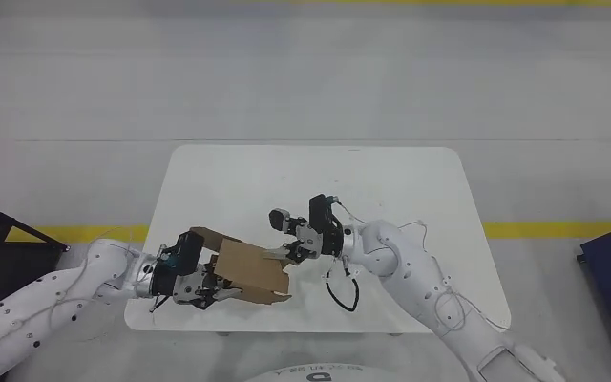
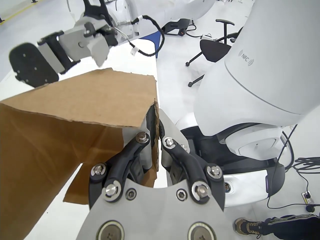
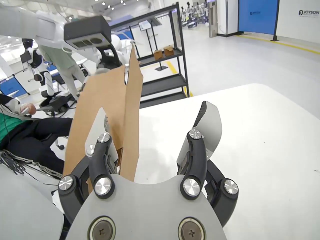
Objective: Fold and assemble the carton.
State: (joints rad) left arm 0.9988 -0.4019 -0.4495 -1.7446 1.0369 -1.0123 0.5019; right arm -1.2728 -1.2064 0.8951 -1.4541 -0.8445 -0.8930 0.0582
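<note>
Brown carton (image 1: pixel 250 270) half-folded at the near edge of the white table (image 1: pixel 401 191), left gripper (image 2: pixel 155 122) pinching one cardboard edge, right gripper (image 3: pixel 155 121) spread wide at the opposite end, one finger (image 3: pixel 96 128) against an upright flap, the other clear

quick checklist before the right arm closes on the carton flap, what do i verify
1. Hold: left pincer shut on the carton edge, ok.
2. Opening: right pincer open, ok.
3. Aim: the flap lies between its fingers, close to one and apart from the other, ok.
4. Shape: carton flaps not closed, not ok.
5. Support: carton resting on the table, cannot tell.
</note>
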